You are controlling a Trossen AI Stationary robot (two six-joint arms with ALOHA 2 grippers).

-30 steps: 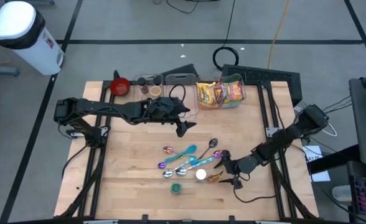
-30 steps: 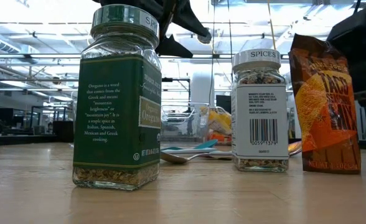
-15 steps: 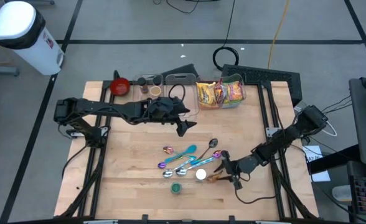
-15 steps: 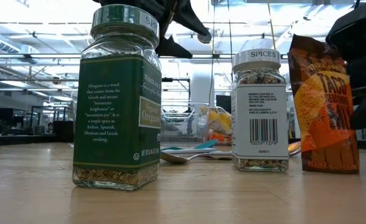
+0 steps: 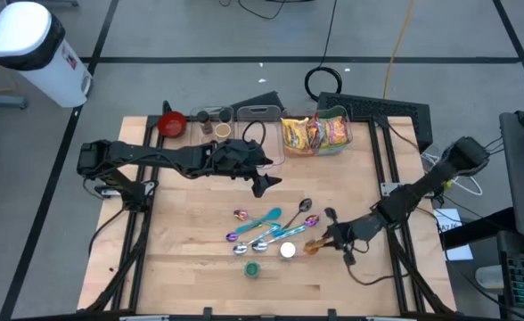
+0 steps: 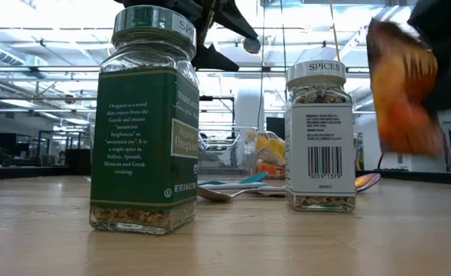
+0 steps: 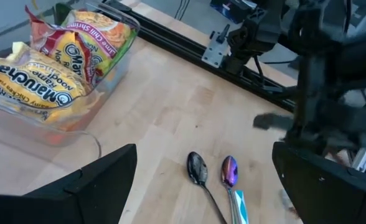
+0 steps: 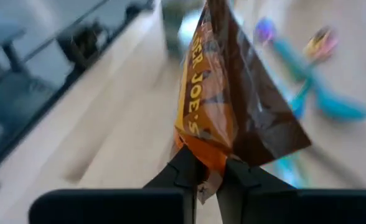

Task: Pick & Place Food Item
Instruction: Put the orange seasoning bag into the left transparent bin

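The food item is an orange-and-brown seasoning packet [image 5: 312,246] [image 6: 404,86] [image 8: 233,93], off the table at the near right with my right gripper [image 5: 329,239] [image 8: 211,177] shut on it. My left gripper [image 5: 264,184] [image 7: 211,180] hangs open above the table's middle, nothing between its fingers. A green oregano jar [image 6: 145,123] [image 5: 254,267] and a white-lidded spice jar [image 6: 321,138] [image 5: 287,251] stand upright on their bases, left of the packet. My right gripper pinches the packet's orange edge [image 8: 209,160] between its two fingers. The fingers come from the table's right, slanting a little downward. The packet sticks out beyond the fingertips toward the jars, tilted, its lower end [image 6: 409,146] clear of the tabletop.
Several spoons [image 5: 266,225] [image 7: 198,171] lie between the two grippers. A clear tub [image 5: 316,132] [image 7: 111,59] of noodle packets stands at the far edge, with a red bowl [image 5: 172,124] and small containers to its left. Bare wood lies along the near edge.
My right gripper has shut on the packet and gone up and a little toward the table's far right. The packet, which stood on the table beside the white-lidded jar, is now lifted clear and tipped.
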